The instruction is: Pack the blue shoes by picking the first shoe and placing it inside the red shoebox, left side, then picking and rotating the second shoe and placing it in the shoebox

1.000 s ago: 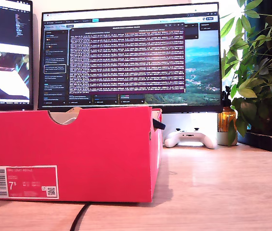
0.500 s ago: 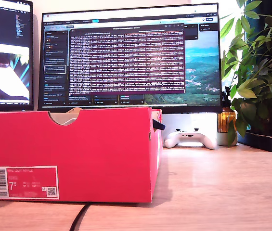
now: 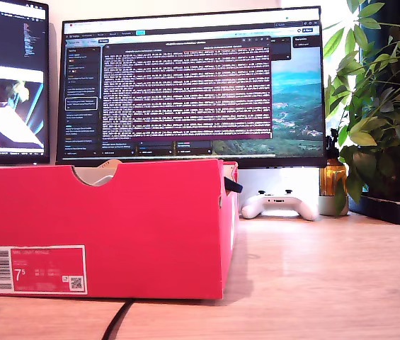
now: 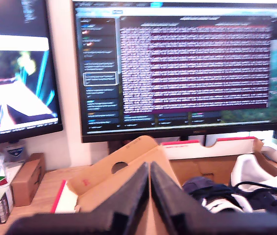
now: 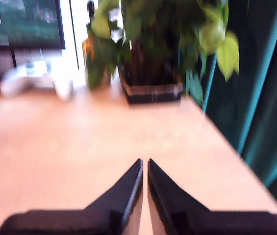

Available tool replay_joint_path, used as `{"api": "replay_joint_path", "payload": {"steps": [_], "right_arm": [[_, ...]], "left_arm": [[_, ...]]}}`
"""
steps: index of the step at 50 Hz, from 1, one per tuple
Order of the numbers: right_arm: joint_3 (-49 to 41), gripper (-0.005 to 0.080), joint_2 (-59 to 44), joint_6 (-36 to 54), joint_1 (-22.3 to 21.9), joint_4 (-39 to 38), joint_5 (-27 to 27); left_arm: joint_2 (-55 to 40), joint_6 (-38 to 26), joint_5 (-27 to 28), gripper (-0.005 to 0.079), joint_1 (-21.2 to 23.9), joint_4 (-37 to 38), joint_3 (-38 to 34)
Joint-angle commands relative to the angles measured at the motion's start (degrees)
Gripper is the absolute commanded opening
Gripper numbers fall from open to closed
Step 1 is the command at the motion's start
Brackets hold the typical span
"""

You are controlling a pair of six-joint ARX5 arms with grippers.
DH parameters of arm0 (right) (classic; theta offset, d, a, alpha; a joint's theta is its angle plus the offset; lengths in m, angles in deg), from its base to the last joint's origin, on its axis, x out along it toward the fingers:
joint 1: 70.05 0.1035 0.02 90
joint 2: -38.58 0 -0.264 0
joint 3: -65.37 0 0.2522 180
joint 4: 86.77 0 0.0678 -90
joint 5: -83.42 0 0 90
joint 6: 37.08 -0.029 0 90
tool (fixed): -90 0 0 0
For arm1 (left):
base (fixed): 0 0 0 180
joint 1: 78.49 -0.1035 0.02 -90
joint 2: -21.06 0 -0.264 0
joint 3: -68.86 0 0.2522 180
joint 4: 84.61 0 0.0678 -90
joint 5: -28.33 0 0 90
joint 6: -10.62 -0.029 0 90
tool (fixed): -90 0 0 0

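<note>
Hovering my first claw (image 4: 149, 196), jaws pinched empty, over the bright red cardboard shoebox (image 3: 115, 227) where navy suede sneakers (image 4: 236, 193) lie; light, soft-sided, best gripped at the heel collar.

We see bright daylight from the window behind the plant (image 3: 380, 106), glare on the wooden desk (image 3: 313, 276), and a soft, motion-blurred second wrist view; the exterior view is sharp.
</note>
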Motion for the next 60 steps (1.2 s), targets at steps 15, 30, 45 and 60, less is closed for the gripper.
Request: {"api": "replay_joint_path", "payload": {"steps": [15,30,45,60], "right_arm": [[-1.3,-0.0013,0.5,0.8,-2.0,-0.9,-3.4],[-1.3,-0.0013,0.5,0.0,-2.1,-0.8,-6.9],[-1.2,-0.0013,0.5,-0.9,-2.1,-0.9,-6.9],[-1.2,-0.0013,0.5,-0.9,-2.2,-0.9,-6.9]], "left_arm": [[0.3,0.5,1.5,-0.0019,0.4,0.5,-1.0],[9.3,-0.1,-2.0,-0.0019,0.3,8.9,-1.9],[19.8,-0.1,-5.3,-0.0019,0.3,22.1,-1.9],[19.9,2.1,-5.6,-0.0019,0.7,33.3,-1.9]]}}
